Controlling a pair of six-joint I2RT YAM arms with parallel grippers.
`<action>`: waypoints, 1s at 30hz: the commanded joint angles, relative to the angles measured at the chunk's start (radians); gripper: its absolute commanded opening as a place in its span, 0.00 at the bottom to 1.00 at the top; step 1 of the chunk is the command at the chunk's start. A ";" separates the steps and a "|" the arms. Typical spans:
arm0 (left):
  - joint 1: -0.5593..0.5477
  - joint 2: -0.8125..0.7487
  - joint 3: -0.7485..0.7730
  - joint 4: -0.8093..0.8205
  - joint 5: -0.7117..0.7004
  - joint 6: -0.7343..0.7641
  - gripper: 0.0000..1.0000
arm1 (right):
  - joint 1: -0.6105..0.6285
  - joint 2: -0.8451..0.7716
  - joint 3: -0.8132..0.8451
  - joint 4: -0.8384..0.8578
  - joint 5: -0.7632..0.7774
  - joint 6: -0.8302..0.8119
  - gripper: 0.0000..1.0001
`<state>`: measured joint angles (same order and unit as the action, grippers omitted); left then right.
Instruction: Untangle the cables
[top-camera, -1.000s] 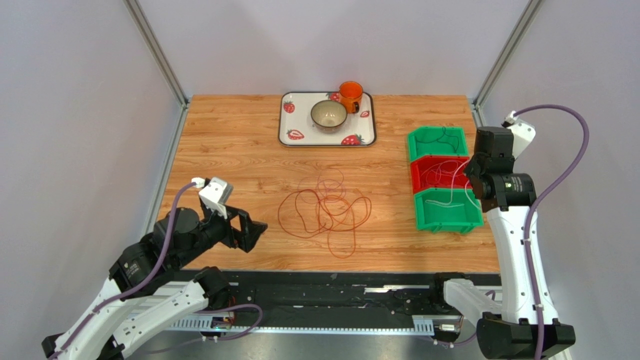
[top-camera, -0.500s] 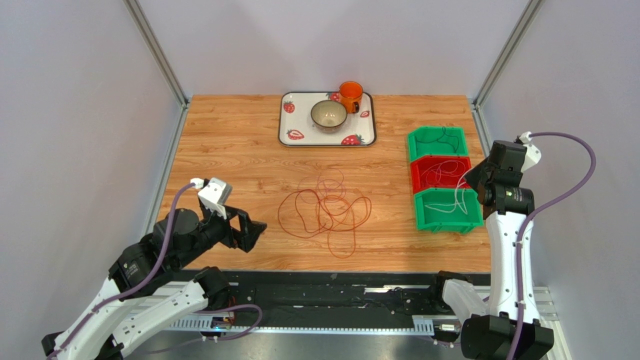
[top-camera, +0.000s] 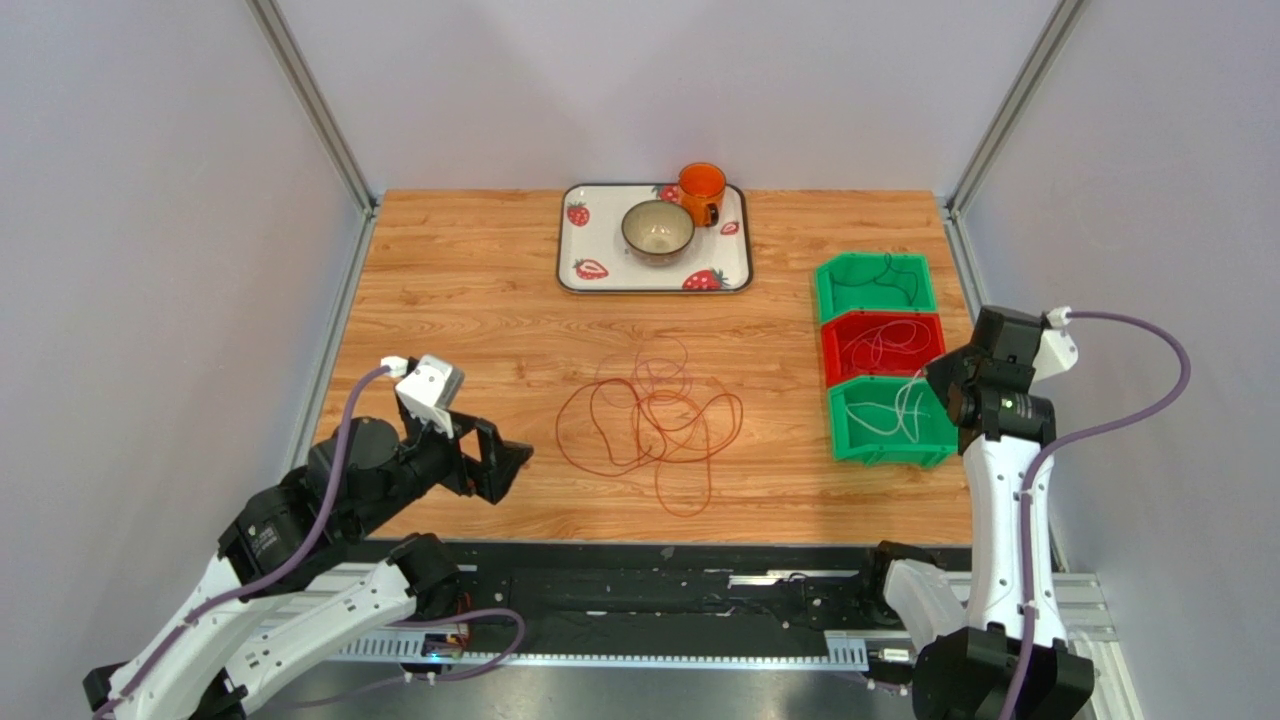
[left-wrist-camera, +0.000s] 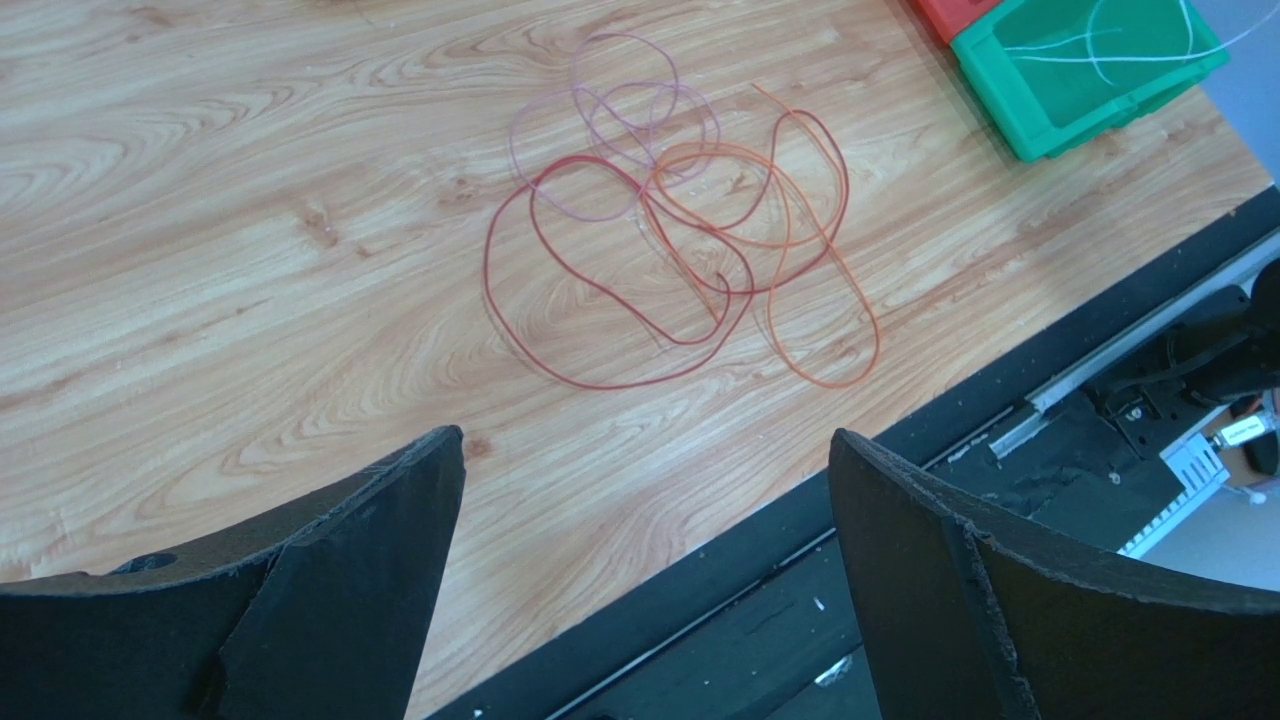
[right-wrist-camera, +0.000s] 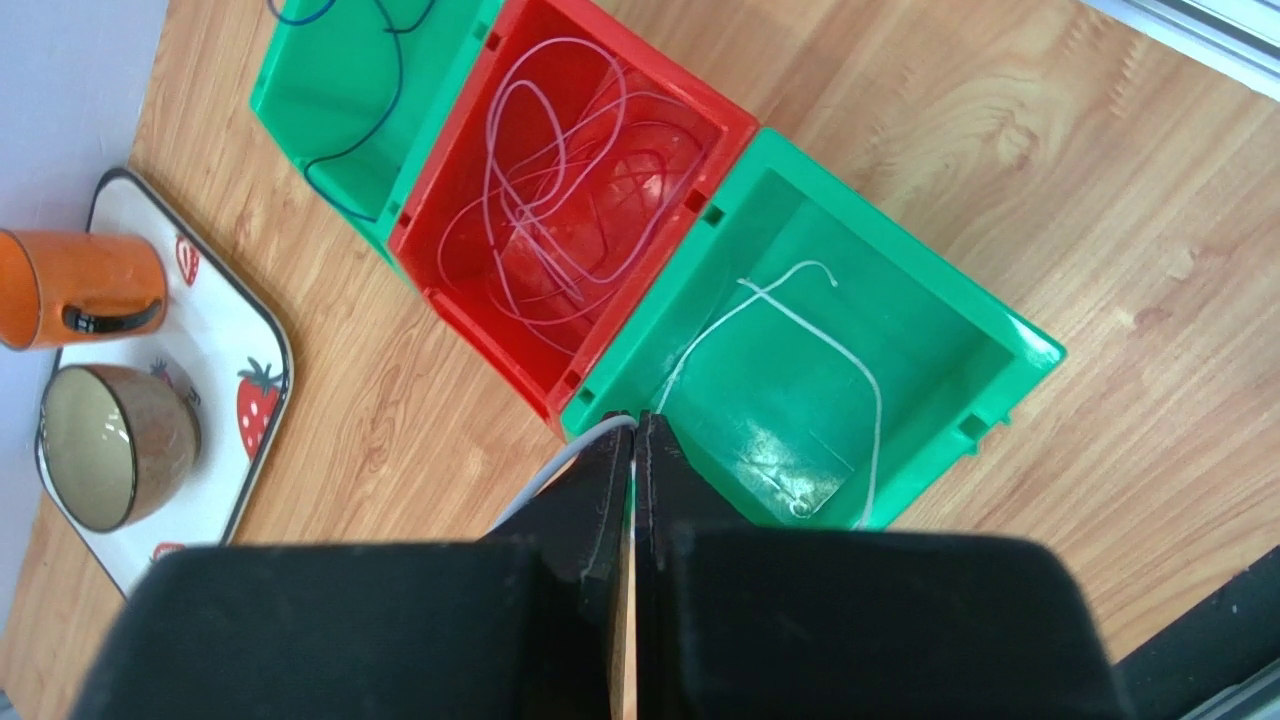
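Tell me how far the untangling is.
Done: a dark cable lies in the far green bin, pale ones in the red bin. In hand: the shut right gripper seems to pinch a white cable trailing into the near green bin. Remaining: the red and orange tangle on the table, untouched by the open left gripper.

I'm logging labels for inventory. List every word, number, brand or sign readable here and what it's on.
None: no text can be read in any view.
Strawberry tray: strawberry pictures only, no words.
Orange mug, bowl, red bin, near green bin, far green bin: plain.
Small white part below the table's front edge: too small to read.
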<state>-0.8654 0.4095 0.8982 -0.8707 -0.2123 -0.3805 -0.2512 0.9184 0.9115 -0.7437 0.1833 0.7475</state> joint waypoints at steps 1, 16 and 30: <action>-0.009 -0.009 -0.001 0.018 -0.013 -0.009 0.99 | -0.011 -0.078 -0.057 0.035 0.080 0.118 0.00; -0.024 -0.020 -0.002 0.013 -0.027 -0.012 0.99 | -0.019 0.100 -0.109 0.098 0.182 0.073 0.00; -0.038 -0.021 -0.004 0.012 -0.041 -0.014 0.99 | -0.108 0.413 0.193 -0.015 0.177 0.131 0.00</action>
<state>-0.8913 0.3927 0.8959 -0.8711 -0.2420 -0.3840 -0.3027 1.2705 0.9623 -0.7067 0.3603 0.8482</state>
